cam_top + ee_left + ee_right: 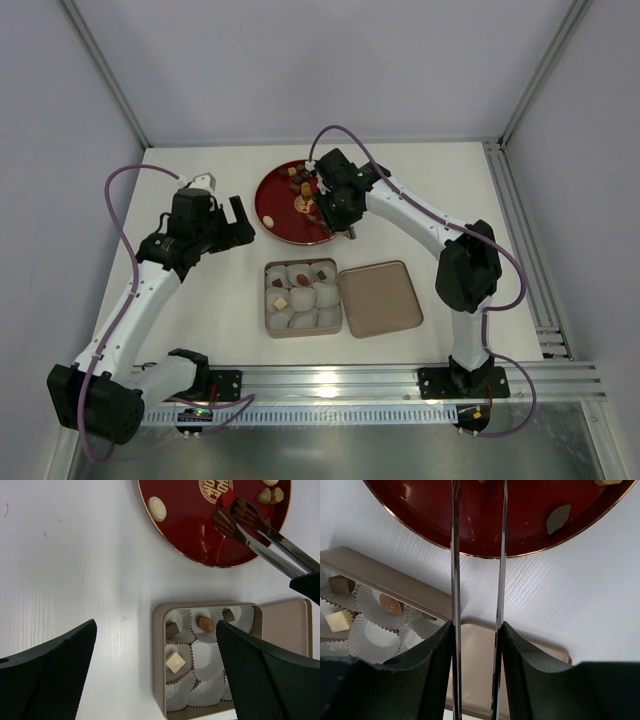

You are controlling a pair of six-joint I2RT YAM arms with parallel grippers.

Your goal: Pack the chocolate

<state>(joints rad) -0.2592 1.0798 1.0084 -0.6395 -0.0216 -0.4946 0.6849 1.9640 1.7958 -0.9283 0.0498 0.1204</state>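
You have bright, even, diffuse light from above in all three views. On the overhead camera the white worktop (440,170) is close to washed out, and the arms throw only faint, soft-edged shadows. The glossy red plate (275,205) carries small white highlights, and the aluminium rail (400,378) at the near edge shows a patch of glare. On the left wrist camera the worktop's grain and the tongs (260,535) are sharp. The fingers (50,675) of the left pincer (156,624) loom dark beside the lens, with their mesh texture showing. On the right wrist camera the right pincer (477,625) is nearly black with little detail, the tong blades glint as thin bright lines, and the paper cups (375,635) look slightly soft.
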